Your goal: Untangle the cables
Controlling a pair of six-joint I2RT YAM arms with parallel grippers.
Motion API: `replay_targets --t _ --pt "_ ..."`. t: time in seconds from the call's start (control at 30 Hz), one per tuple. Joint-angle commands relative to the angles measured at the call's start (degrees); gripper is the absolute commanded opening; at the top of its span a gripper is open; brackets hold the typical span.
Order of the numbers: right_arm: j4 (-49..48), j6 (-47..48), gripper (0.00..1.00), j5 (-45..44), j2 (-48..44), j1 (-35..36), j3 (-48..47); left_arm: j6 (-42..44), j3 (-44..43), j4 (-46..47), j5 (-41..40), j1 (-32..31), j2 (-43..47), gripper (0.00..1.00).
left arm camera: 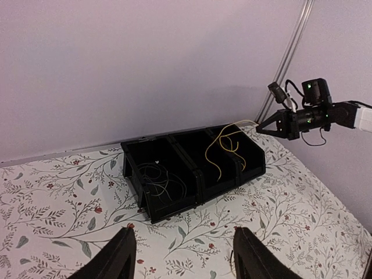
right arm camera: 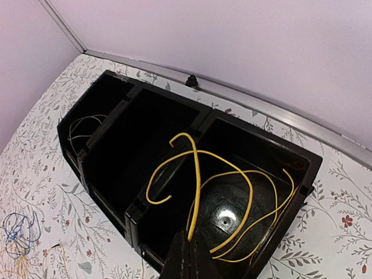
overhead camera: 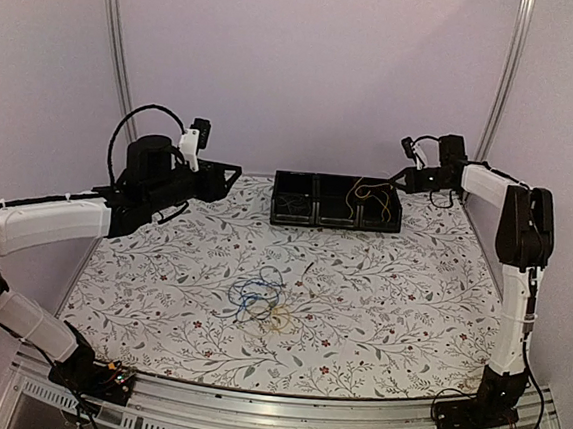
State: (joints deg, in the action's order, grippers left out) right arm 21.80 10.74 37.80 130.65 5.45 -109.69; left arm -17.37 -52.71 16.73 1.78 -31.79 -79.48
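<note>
The left gripper hovers above the far left part of the flower-patterned table cloth. Its 2 fingers stand wide apart with nothing between them, so I judge it is free to take the next cable. In the middle of the cloth lies the loose tangle of thin blue, dark and pale yellowish cables, and no arm touches it. Behind it stands the black plastic tray with 3 compartments; a thin whitish cable lies in the left one. Over the right compartment the right gripper is closed on the thin yellow cable. Its loops hang into that compartment, probably so that it lands there, apart from the others.
</note>
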Motion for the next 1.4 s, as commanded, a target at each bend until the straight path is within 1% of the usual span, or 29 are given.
replay_targets --t 0.0,0.2,0.4,0.8,0.97,1.17,1.37 --pt "-3.34 -2.55 0.0 3.62 -8.09 -0.06 -0.06 -0.34 0.58 1.28 1.21 1.01 0.73 0.58" --pt "-4.05 -5.13 0.0 5.71 -11.15 -0.05 -1.83 -0.46 0.46 1.31 1.96 1.26 0.31 0.58" --pt "-3.32 -4.11 0.0 3.44 -11.26 -0.07 -1.58 -0.72 0.49 1.4 2.44 1.55 0.48 0.57" --pt "-3.15 -1.83 0.0 -0.32 -8.66 -0.4 -0.84 -0.82 0.45 1.42 3.18 1.91 0.89 0.57" --pt "-2.32 -0.11 0.0 -3.43 -4.61 -0.42 -2.45 -1.0 0.48 1.37 3.43 2.17 0.91 0.57" --pt "-0.86 0.35 0.0 -5.98 2.34 -0.38 -5.45 -0.97 0.57 1.4 3.49 2.38 0.75 0.57" --pt "0.67 1.67 0.0 -7.58 7.07 0.52 -8.25 -1.34 0.42 1.39 4.22 2.73 0.19 0.57"
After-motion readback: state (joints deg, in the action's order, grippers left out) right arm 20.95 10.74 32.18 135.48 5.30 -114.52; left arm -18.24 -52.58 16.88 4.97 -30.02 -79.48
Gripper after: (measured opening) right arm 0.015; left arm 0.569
